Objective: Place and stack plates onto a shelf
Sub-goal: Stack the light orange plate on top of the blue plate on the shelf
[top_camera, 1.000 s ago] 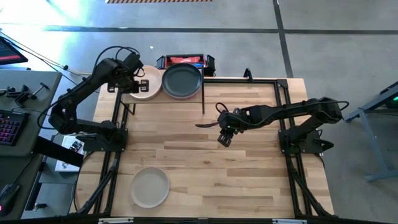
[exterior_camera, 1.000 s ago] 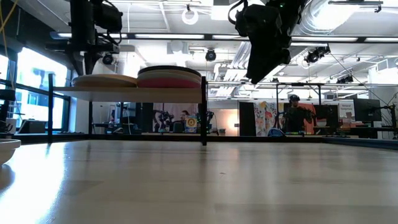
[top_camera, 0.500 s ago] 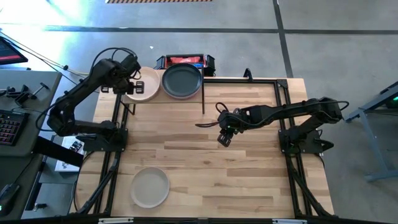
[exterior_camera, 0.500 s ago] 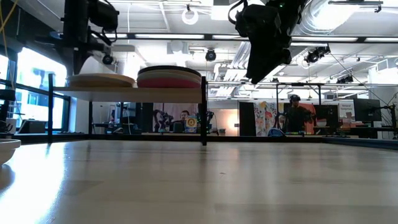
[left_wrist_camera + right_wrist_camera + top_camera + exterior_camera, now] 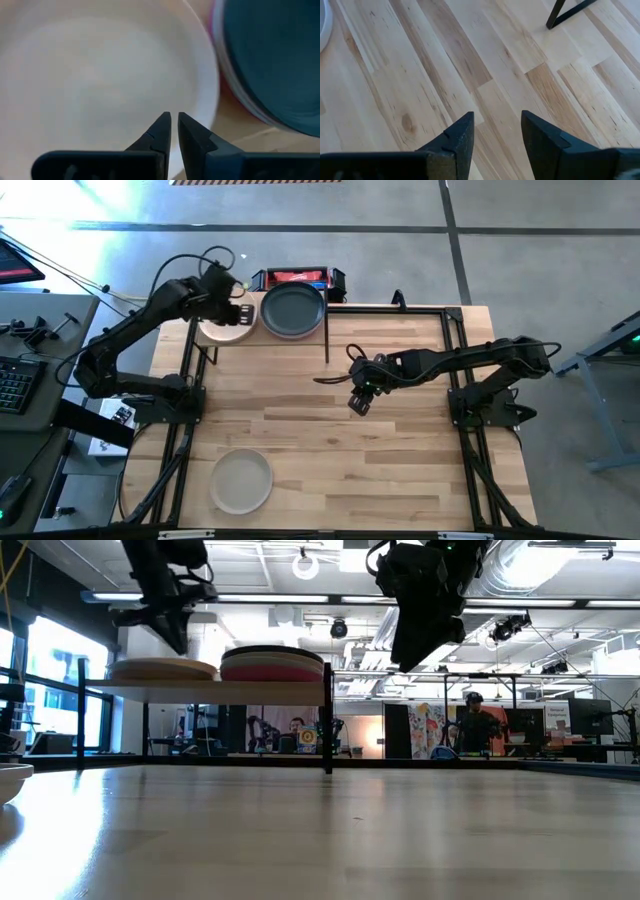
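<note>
My left claw (image 5: 174, 122) hangs over the shelf (image 5: 200, 686), its fingers nearly together and holding nothing, above the pale plate (image 5: 226, 329). Just beside it sits a stack topped by a dark grey plate (image 5: 293, 311). My right claw (image 5: 496, 131) waits open and empty over mid-table (image 5: 330, 440). Another pale plate (image 5: 240, 481) lies near the front edge.

The high view looks straight down from well above, taking in the whole table (image 5: 330, 430), both arms and the floor around. The low view sits at tabletop height, facing level across the boards into the room; it shares the shelf (image 5: 205, 686) with the high view. The left wrist view looks down from close above the shelf's plates (image 5: 100, 85). The right wrist view faces bare planks and a shelf leg (image 5: 560, 12), from higher up.
</note>
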You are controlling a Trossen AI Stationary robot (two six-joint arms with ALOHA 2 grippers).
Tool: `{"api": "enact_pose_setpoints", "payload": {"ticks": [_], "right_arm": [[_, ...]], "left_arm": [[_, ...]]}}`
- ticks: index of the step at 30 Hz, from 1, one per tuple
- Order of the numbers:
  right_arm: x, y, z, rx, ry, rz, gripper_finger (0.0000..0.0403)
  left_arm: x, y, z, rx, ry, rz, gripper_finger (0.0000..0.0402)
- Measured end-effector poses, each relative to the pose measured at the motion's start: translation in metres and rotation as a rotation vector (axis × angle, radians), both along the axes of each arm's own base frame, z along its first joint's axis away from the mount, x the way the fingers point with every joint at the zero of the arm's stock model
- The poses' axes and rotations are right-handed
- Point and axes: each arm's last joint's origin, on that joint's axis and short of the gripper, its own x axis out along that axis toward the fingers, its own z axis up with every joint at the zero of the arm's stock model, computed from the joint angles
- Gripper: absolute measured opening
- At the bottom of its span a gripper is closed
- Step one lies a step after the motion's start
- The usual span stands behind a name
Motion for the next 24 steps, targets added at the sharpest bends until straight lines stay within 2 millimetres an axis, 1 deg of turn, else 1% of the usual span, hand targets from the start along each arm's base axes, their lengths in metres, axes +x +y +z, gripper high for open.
{"api": "enact_pose_setpoints", "payload": {"ticks": [7, 14, 24], "right_arm": [[0.0, 0.0, 0.0, 0.0, 0.0, 0.0, 0.0142], [0.0, 0.0, 0.0, 0.01, -0.003, -0.017, 0.0142], [0.0, 0.0, 0.0, 0.013, -0.003, -0.023, 0.0142]], "left_arm": [[0.013, -0.001, -0.007, -0.013, 0.028, -0.062, 0.0021], [0.022, -0.004, -0.005, 0.016, -0.005, -0.102, 0.0021], [0.027, -0.01, -0.005, 0.012, -0.005, -0.134, 0.0021]]}}
